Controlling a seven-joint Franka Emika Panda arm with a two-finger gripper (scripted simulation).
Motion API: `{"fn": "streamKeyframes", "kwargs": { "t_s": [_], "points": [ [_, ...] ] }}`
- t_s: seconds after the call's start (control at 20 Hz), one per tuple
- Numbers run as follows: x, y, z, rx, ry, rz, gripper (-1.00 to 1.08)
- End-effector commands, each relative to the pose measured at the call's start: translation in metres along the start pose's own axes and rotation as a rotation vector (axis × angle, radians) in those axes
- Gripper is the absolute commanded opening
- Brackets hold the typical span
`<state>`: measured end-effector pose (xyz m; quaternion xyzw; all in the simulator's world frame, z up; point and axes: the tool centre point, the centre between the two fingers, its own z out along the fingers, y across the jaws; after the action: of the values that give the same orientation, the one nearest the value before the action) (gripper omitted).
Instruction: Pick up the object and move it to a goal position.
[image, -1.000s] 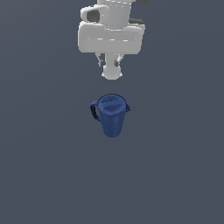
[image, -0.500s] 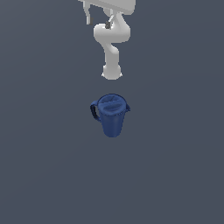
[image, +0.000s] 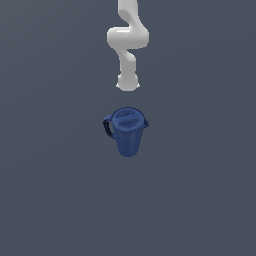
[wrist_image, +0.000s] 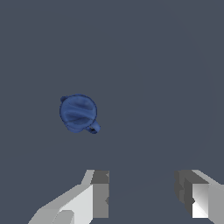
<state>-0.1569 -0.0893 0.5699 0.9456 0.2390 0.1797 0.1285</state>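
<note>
The dark blue pitcher (image: 127, 131) stands upright on the grey floor, with its loop handle toward the exterior view's left and a small spout toward the right. The wrist view shows it from far above as a round blue lid (wrist_image: 78, 112) with the handle sticking out at one side. My gripper (wrist_image: 144, 194) is open and empty, its two pale fingers (wrist_image: 99, 194) wide apart, high above the pitcher and offset from it. In the exterior view only the white arm (image: 127, 42) shows, behind the pitcher; the hand is out of that frame.
The arm's base (image: 127, 83) stands on the floor just behind the pitcher. A plain dark grey floor (image: 200, 190) lies all around it.
The arm has swung upward and its hand has left the top of the exterior view. The pitcher has not moved.
</note>
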Motion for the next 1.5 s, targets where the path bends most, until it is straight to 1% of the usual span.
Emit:
{"fn": "streamKeyframes", "kwargs": {
  "t_s": [0.0,0.2,0.4,0.6,0.85,1.15,1.3,1.45],
  "points": [
    [-0.012,0.013,-0.008,-0.001,0.028,-0.023,0.28],
    [-0.030,0.034,-0.010,0.008,0.068,-0.057,0.28],
    [-0.046,0.053,-0.001,0.029,0.102,-0.091,0.28],
    [-0.059,0.069,0.020,0.061,0.129,-0.127,0.28],
    [-0.068,0.081,0.060,0.115,0.155,-0.178,0.28],
    [-0.068,0.080,0.126,0.199,0.173,-0.252,0.28],
    [-0.064,0.071,0.164,0.247,0.178,-0.296,0.28],
    [-0.057,0.056,0.204,0.298,0.179,-0.346,0.28]
  ]
}}
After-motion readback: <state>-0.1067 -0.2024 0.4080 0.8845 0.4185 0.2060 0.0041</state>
